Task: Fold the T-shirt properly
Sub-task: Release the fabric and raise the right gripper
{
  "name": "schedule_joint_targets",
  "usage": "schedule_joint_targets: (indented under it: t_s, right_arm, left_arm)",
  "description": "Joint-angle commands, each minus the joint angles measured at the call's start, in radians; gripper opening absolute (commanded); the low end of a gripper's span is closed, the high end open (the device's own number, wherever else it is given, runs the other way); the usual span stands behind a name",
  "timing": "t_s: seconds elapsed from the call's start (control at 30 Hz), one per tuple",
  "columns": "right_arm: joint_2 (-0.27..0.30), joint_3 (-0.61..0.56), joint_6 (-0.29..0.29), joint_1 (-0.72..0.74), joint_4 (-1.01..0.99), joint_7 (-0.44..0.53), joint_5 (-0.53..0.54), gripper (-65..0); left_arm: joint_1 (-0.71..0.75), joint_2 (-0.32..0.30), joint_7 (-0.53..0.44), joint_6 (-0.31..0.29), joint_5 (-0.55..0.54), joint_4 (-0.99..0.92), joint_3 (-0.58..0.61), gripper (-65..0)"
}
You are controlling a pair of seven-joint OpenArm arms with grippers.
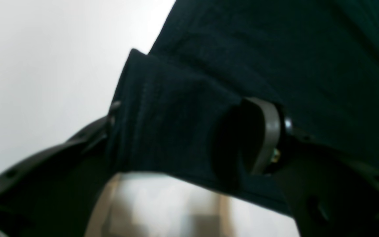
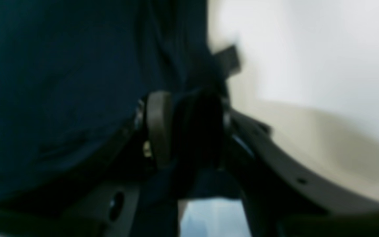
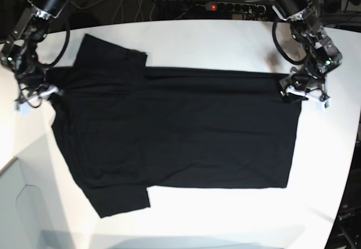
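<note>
T-shirt (image 3: 180,136) lies flat on the white desk (image 3: 225,40), long axis running between the left and right desk edges, with one sleeve toward the far-left corner and the other toward the near edge. Right hand (image 3: 35,94) sits at the collar end near the left desk edge. Left hand (image 3: 296,91) sits at the far hem corner near the right desk edge. Each wrist view shows fabric lying between the fingers, the jaws parted rather than clamped; whether either still pinches cloth cannot be determined. From both hands the garment body extends toward the near desk edge. Each hand is nearest its own end.
</note>
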Motion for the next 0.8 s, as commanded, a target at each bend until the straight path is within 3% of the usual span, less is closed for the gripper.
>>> schedule_joint_targets:
  t_s: [0.0, 0.27, 0.53, 0.77]
  right_arm:
    - [0.014, 0.025, -0.007, 0.009, 0.035, 0.02, 0.011, -44.4]
    - [-0.012, 0.223, -0.007, -0.046, 0.126, 0.009, 0.01, -44.4]
    - [-0.064, 0.232, 0.005, -0.272, 0.192, 0.008, 0.016, -44.4]
    - [-0.103, 0.241, 0.283, -0.305, 0.114, -0.136, 0.016, -44.4]
  left_arm:
    - [-0.011, -0.012, -0.009, -0.001, -0.005, 0.018, -0.002, -21.9]
    - [-0.009, -0.012, -0.012, 0.0, -0.005, 0.018, -0.002, -21.9]
    - [-0.009, -0.012, -0.014, 0.005, 0.001, 0.018, -0.002, -21.9]
    - [0.009, -0.017, -0.014, 0.005, -0.004, 0.018, -0.002, -21.9]
